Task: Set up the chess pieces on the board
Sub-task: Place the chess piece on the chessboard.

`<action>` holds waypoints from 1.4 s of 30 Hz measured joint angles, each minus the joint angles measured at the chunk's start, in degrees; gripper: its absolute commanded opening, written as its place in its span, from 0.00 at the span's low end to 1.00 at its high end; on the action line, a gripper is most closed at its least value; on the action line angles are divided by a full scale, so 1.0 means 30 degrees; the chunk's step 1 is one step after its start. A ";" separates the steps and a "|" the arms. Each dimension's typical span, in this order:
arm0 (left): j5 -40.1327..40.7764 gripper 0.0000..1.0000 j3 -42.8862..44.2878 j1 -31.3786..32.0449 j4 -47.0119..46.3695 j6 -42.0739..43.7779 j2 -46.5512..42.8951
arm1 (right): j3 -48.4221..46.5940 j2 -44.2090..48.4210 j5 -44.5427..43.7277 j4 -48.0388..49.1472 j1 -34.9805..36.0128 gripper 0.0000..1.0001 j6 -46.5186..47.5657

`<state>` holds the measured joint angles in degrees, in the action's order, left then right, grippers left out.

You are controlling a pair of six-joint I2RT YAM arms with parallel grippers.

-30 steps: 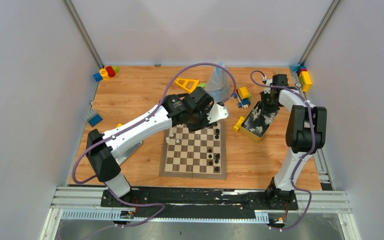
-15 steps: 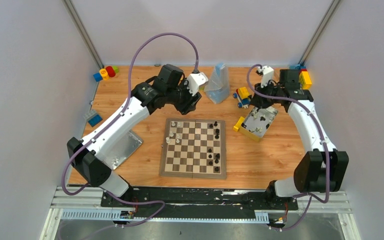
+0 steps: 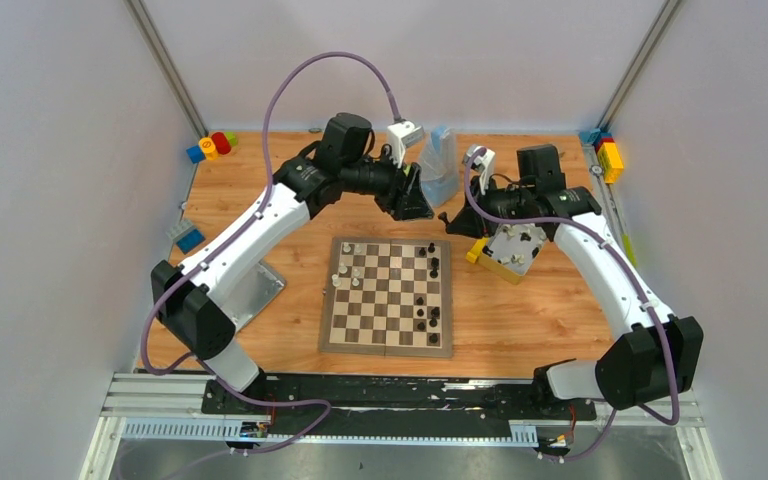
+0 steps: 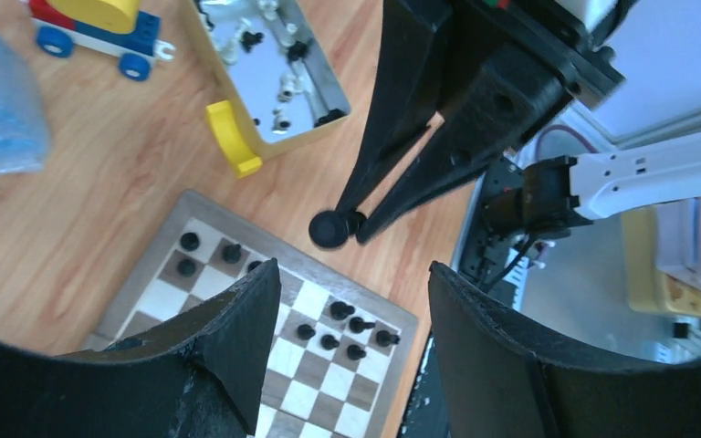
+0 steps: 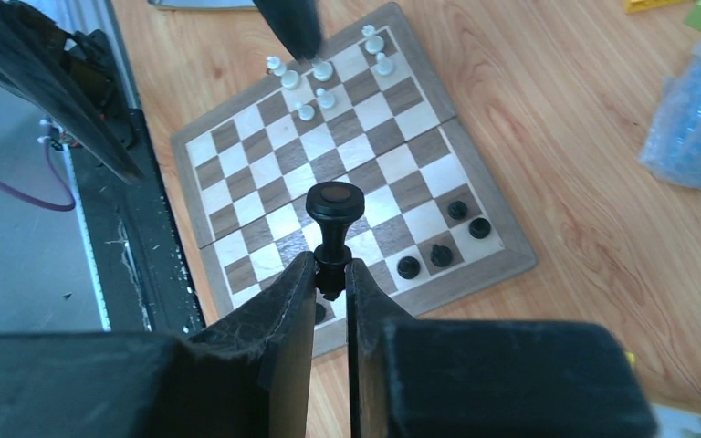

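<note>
Wooden table (image 3: pixel 520 320), right fingers (image 5: pixel 278 319) pinching black piece (image 5: pixel 333 214)

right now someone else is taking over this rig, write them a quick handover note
Left claw: open, empty, above the table beyond the board's far edge.
Right claw: shut on a black piece, held in the air near the board's far right corner.
Done: several white pieces on the board's far left squares, several black pieces down its right side.
Left: place the held piece, then the loose pieces in the tin box right of the board.
</note>
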<state>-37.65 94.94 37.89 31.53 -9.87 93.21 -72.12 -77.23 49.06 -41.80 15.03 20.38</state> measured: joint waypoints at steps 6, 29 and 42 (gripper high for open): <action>-0.2018 0.66 0.0248 -0.0007 -0.1166 -0.1938 0.1996 | 0.0000 0.0000 0.0568 -0.0007 0.0554 0.02 -0.0197; -0.3767 0.38 0.0342 -0.0087 -0.1712 -0.3038 0.3257 | 0.0029 0.0219 0.0080 -0.0153 0.0590 0.01 -0.0415; -0.3716 0.06 0.0335 -0.0226 -0.1690 -0.2958 0.3257 | 0.0022 0.0240 -0.0583 -0.0109 0.0590 0.43 -0.0845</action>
<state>-48.80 95.94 37.21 26.46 -18.74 102.98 -72.05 -76.51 47.31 -42.13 16.80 17.85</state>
